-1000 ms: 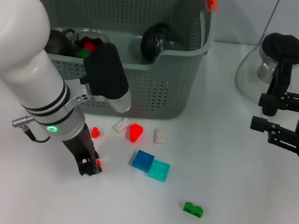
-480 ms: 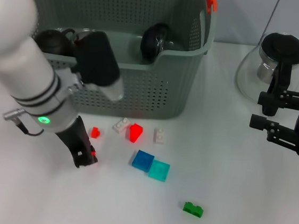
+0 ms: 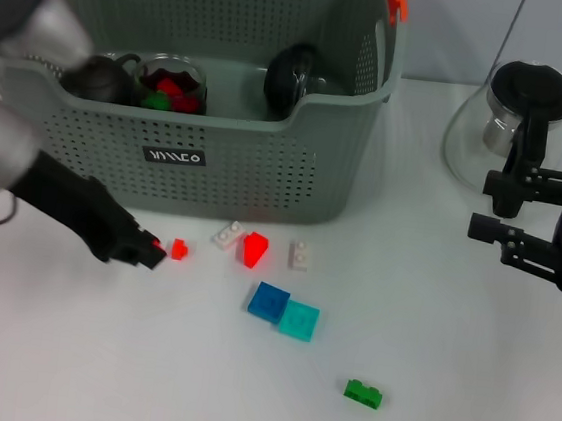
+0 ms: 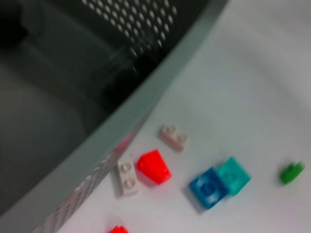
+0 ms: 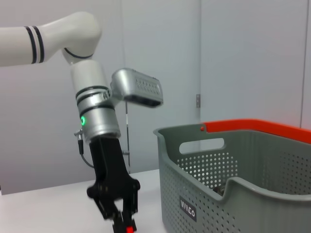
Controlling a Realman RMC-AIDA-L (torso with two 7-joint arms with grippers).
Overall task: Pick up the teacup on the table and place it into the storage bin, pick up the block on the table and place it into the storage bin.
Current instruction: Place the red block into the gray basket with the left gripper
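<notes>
- step in hand, as judged: a block pick-up. the left gripper (image 3: 153, 254) sits low, in front of the bin's near wall, its jaws pinching a small red plastic block (image 5: 128, 228); the right wrist view shows the black fingers closed about it just above the table.
- next move, as judged: raise the held block above the basket rim, carry it over the opening and release it inside. the near wall is tall, so clearance over the rim looks to be the main concern.
- nearest the robot on the white table (image 3: 241, 397): a green studded brick (image 3: 363, 392) lying alone.
- farther in: a blue square tile (image 3: 268, 301) touching a teal square tile (image 3: 300, 320).
- beyond these, near the basket's foot: a red sloped block (image 3: 254, 250) between two white studded pieces, and a tiny red piece (image 3: 179, 249) just beside the left gripper.
- the large grey perforated plastic storage bin (image 3: 266, 159) stands upright; it holds dark rounded teacups and a glass cup holding red and green pieces.
- the right gripper (image 3: 493, 206) is parked at the right, beside a glass teapot with a black lid (image 3: 530, 106), jaws spread and holding nothing.
</notes>
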